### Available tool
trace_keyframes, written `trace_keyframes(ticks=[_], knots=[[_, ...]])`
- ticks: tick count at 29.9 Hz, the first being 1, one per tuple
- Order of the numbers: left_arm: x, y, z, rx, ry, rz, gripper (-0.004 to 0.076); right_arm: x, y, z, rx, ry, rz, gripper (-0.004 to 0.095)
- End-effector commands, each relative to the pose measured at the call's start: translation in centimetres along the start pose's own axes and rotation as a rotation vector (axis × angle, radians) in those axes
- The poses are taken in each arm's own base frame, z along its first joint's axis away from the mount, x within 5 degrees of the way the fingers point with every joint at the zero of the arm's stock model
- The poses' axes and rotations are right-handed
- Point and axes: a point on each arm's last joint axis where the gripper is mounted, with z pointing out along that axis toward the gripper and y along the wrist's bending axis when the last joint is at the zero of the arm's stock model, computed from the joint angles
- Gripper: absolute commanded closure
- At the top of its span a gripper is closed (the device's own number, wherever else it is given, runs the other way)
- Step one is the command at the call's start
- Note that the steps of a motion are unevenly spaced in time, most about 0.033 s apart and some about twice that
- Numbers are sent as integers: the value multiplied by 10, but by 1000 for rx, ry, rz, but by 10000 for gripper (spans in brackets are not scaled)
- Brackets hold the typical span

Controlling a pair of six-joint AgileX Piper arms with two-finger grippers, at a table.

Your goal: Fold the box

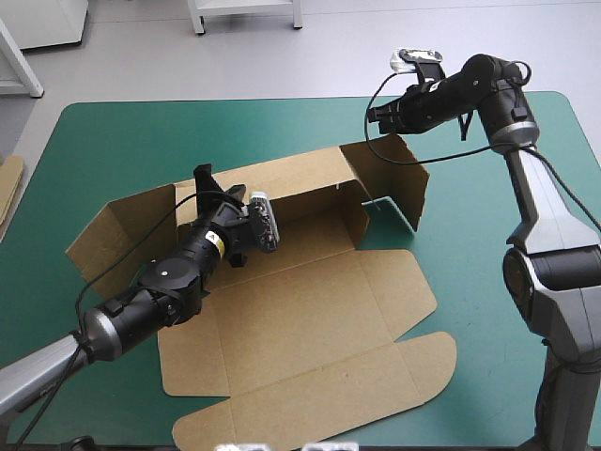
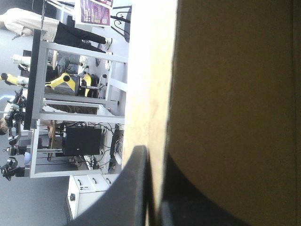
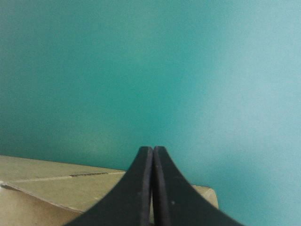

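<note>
Two arms outstretched: left end effector [image 2: 154,154] clamps the box [image 1: 310,310] wall, right end effector [image 3: 153,150] hovers pressed together.

The box [image 1: 310,319] is plain brown board on every panel, marked only by a short dark printed line [image 3: 87,174] on one of them. The tabletop [image 1: 122,141] wears an even teal-green cover, and a strip of paler brown board [image 1: 9,188] shows at its left edge. The left hand [image 1: 218,185] and the right hand [image 3: 153,149] have black fingers [image 3: 136,197], smooth and plain
</note>
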Motion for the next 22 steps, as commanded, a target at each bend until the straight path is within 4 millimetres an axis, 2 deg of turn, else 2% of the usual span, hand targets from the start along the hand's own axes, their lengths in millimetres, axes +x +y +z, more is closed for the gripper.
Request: trace_keyframes(ticks=[1,7,16,22], knots=[[2,4,-5,-7,28,-98,732,-10,5,-43,-43,-87,-7,927],[2,4,-5,-6,26,-109,732,-9,-7,-53,-107,-80,27,927],[3,4,-5,-10,35,-113,732,-7,-8,-46,-131,-78,-4,927],[3,4,-5,-10,35,-117,732,-15,9,-54,-191,-135,-27,927]])
